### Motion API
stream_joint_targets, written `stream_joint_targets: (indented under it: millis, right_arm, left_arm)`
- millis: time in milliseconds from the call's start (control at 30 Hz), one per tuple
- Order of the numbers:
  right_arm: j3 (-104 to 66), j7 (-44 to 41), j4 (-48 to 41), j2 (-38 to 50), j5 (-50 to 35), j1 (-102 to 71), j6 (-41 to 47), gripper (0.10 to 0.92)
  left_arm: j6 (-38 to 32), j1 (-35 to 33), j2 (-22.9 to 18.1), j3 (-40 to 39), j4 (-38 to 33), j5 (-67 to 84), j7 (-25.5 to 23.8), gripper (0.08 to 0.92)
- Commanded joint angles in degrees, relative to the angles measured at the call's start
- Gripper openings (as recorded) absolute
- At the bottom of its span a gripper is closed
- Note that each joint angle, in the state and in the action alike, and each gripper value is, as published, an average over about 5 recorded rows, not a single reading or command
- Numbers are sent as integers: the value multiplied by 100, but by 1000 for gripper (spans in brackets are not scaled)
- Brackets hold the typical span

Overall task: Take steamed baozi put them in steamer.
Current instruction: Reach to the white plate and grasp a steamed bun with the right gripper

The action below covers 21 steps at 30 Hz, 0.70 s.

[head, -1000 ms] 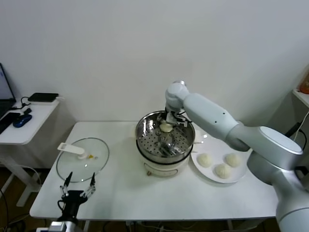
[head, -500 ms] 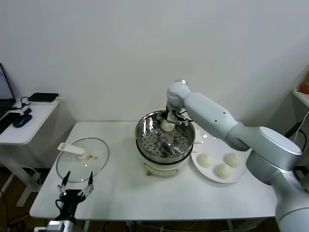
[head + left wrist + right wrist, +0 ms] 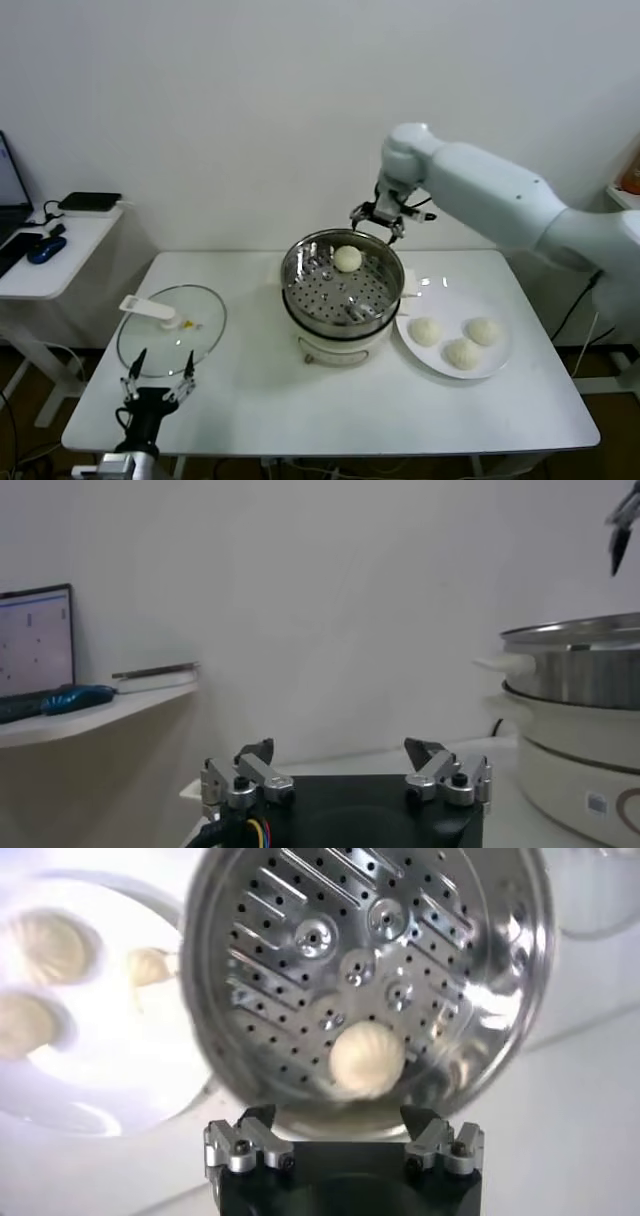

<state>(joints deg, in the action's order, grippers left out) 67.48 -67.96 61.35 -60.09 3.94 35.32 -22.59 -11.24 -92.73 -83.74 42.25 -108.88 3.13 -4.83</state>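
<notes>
One steamed baozi lies on the perforated floor of the steamer, near its far wall. Three more baozi rest on the white plate to the steamer's right. My right gripper hangs open and empty above the steamer's far rim, clear of the bun. My left gripper is parked open at the table's front left corner, beside the glass lid.
A round glass lid with a white handle lies on the table's left side. A side desk with dark devices stands further left. The steamer's steel wall shows in the left wrist view.
My right gripper opened, left the baozi inside the steamer, then rose up and to the right, out of the pot. The left arm has not moved.
</notes>
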Motion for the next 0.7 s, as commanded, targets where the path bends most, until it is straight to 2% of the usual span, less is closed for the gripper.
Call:
stream_joint_targets:
  millis: [33, 100, 167, 433, 700]
  right_arm:
    - [1809, 190, 777, 1589, -3395, 1169, 2183, 823]
    - [1931, 299, 934, 1906, -3856, 1086, 2662, 823]
    - [1872, 377, 1003, 2143, -3947, 863, 2943, 823]
    - [1028, 231, 664, 2565, -3097, -490, 3201, 823]
    - [217, 332, 282, 2184, -2403, -1591, 3224, 823]
  left_arm:
    - [15, 24, -5, -46, -24, -32, -1, 823]
    - [20, 33, -10, -69, -32, -41, 0, 823]
    - [21, 40, -17, -91, -37, -50, 1, 823]
    - [6, 5, -13, -83, -100, -63, -2, 823]
    - [-22, -36, -12, -42, -91, -52, 0, 823]
